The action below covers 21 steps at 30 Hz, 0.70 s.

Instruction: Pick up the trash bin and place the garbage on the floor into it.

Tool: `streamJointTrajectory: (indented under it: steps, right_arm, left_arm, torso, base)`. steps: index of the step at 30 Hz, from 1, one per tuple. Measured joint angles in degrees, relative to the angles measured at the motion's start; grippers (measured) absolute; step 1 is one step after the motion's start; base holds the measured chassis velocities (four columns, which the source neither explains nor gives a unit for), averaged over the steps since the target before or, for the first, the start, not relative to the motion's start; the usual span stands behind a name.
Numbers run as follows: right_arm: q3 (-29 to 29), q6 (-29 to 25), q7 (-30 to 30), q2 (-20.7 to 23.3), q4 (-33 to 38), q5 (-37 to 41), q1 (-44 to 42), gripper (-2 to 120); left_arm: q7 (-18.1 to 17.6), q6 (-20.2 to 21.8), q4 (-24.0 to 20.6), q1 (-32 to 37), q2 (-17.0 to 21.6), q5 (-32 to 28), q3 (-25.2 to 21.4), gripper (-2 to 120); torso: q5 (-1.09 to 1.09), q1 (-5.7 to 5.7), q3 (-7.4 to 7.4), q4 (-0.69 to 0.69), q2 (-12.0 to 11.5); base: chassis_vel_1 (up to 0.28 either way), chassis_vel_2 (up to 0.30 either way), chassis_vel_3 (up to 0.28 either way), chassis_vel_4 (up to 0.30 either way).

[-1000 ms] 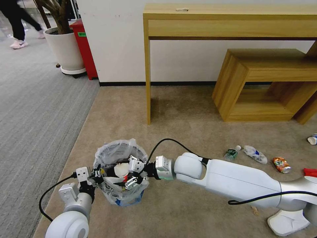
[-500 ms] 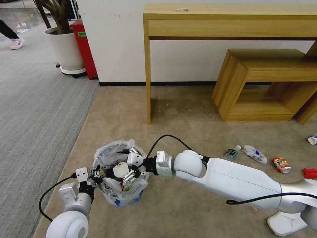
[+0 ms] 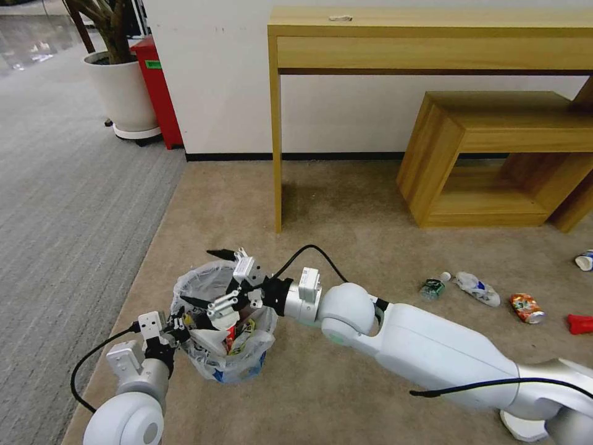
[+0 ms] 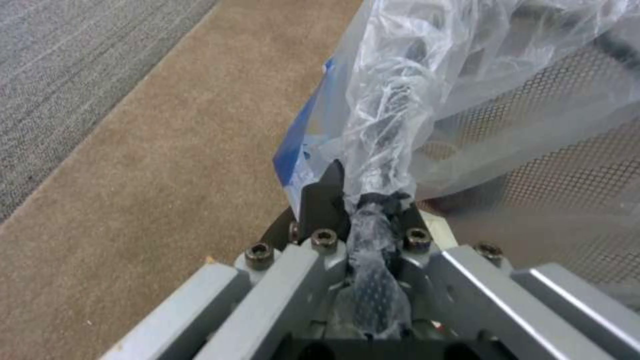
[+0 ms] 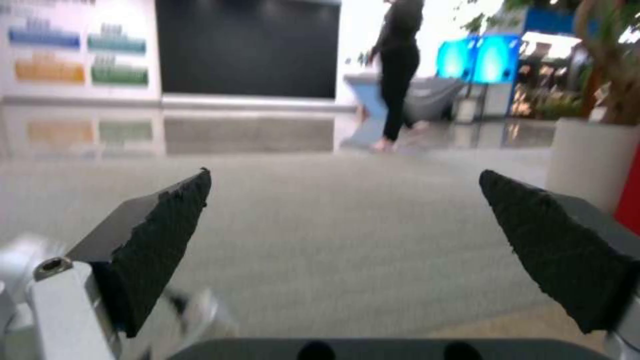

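Perhaps office lobby: carpet [image 3: 92,204], signage [image 5: 80,50]

The right hand [image 3: 209,277] is up and out of the trash bin [image 3: 223,355] now, above its rim rather than down among the litter, and its fingers [image 5: 167,220] are spread wide with nothing between them. It was already open a second ago. The right arm has swung toward the robot's left, its elbow lifted off the floor [image 3: 346,204]. The bin's bag has shifted slightly. The walking person is gone from the grey carpet [image 3: 62,185].
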<state>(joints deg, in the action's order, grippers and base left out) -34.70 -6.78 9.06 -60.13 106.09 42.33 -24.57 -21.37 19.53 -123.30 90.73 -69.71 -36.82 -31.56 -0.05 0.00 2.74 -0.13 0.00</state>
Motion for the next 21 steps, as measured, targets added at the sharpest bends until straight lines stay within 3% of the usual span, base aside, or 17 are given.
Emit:
streamJointTrajectory:
  steps: [7,21]
  right_arm:
    - [2.8,-3.3,-3.0,-1.3,0.6,2.0,-1.5,100]
    - [14.2,-1.1,-12.3,-0.2,1.7,3.4,-6.3,100]
  left_arm:
    - [0.0,-0.1,-0.2,0.2,-0.2,0.2,0.0,2]
    - [-0.1,-0.2,-1.3,0.7,-0.4,0.2,-0.7,2]
  torso:
    - [0.0,0.0,0.0,0.0,0.0]
    - [0.01,0.0,0.0,0.0,0.0]
  base:
    - [0.0,0.0,0.0,0.0]
    - [0.0,0.0,0.0,0.0]
